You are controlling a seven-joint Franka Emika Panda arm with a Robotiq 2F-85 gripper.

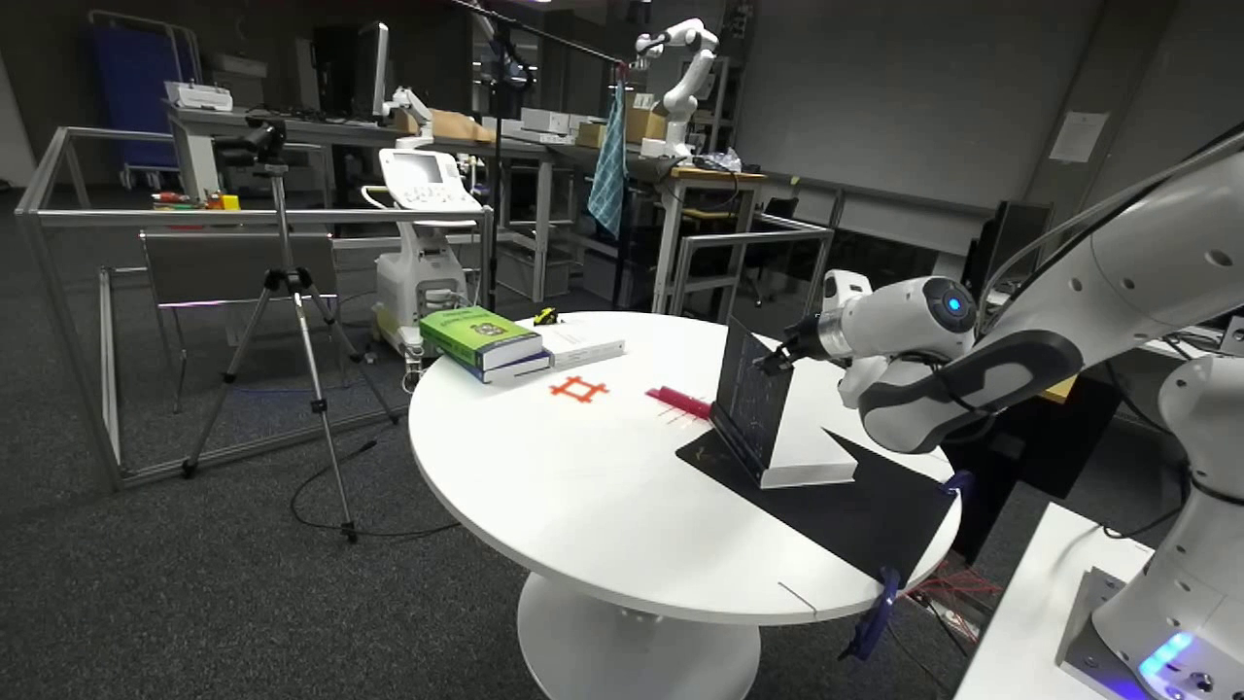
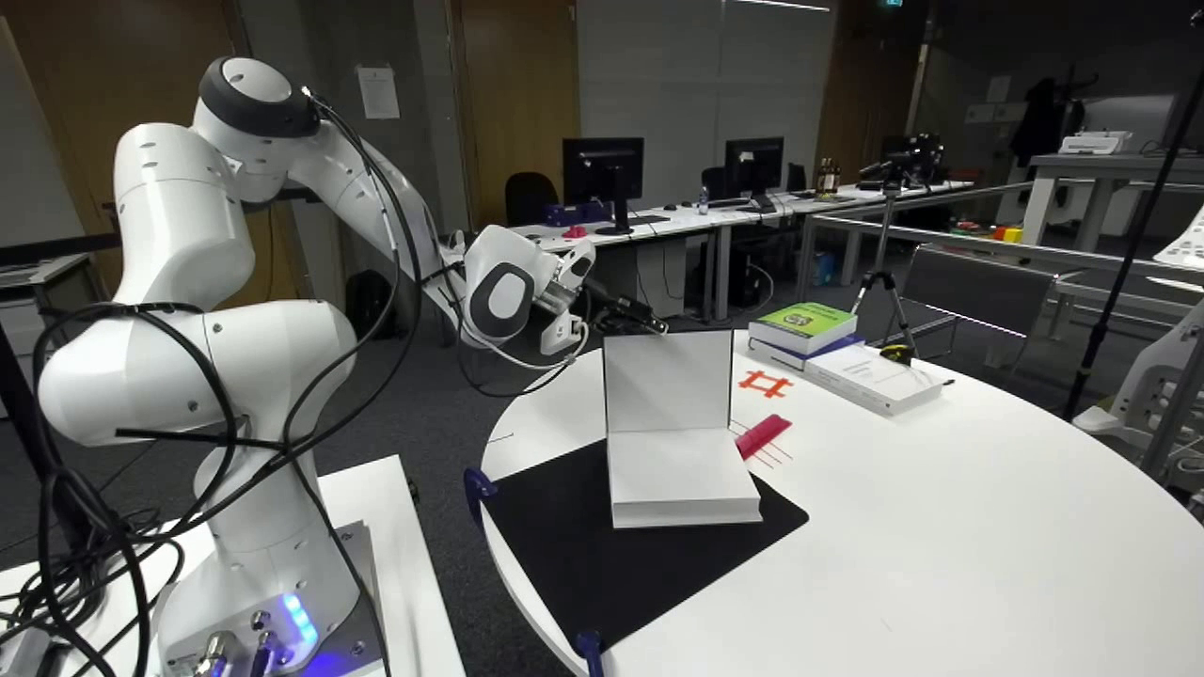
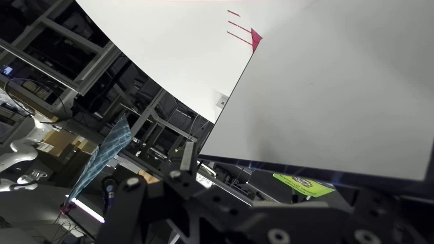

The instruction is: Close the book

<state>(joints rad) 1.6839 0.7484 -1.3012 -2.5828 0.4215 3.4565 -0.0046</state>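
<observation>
The book lies open on the table; its thick white page block (image 2: 682, 475) is flat and its black cover (image 1: 753, 394) stands nearly upright. The cover's white inner side (image 2: 668, 381) faces an exterior view and fills the right of the wrist view (image 3: 322, 98). My gripper (image 1: 777, 356) is at the cover's top edge, with a finger showing on its black outer side. It also shows just above that edge (image 2: 649, 322). In the wrist view the gripper (image 3: 271, 179) has its fingers spread apart; one is partly hidden behind the cover. I cannot tell whether they touch it.
A black mat (image 1: 836, 525) lies under the book, held by blue clamps (image 1: 880, 612). A magenta piece (image 1: 680, 402) lies beside the book. Farther off are an orange frame (image 1: 579, 389), a green book (image 1: 481, 335) on a stack, and a white book (image 2: 875, 376).
</observation>
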